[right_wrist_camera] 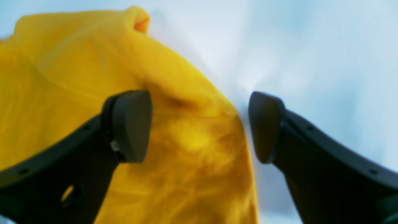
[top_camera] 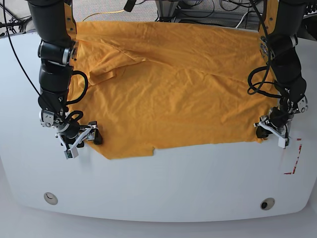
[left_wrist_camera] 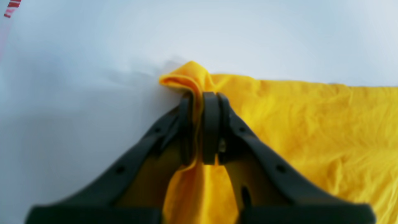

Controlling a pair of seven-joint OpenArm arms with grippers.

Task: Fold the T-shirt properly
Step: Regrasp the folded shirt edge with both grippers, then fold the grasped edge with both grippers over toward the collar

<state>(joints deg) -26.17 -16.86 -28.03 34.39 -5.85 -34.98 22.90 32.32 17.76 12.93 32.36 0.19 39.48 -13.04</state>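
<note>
T-shirt: we saw the large, wrinkled orange-yellow cotton T-shirt [top_camera: 173, 84] spread flat on the white table [top_camera: 163, 183], reaching the far edge.
Long axis: in the base view we judged it to run side to side across the table, between the two arms.
Pointing: we could not tell which end held the neck; a folded flap [top_camera: 106, 74] lay near the far corner on the right arm's side.
Left gripper [left_wrist_camera: 199, 124]: we found its black fingers pressed together on a bunched near corner of the shirt, cloth pinched between the pads.
Right gripper [right_wrist_camera: 200, 124]: we saw its fingers spread wide apart, one above the cloth, the other over bare table beside the shirt's edge.
</note>
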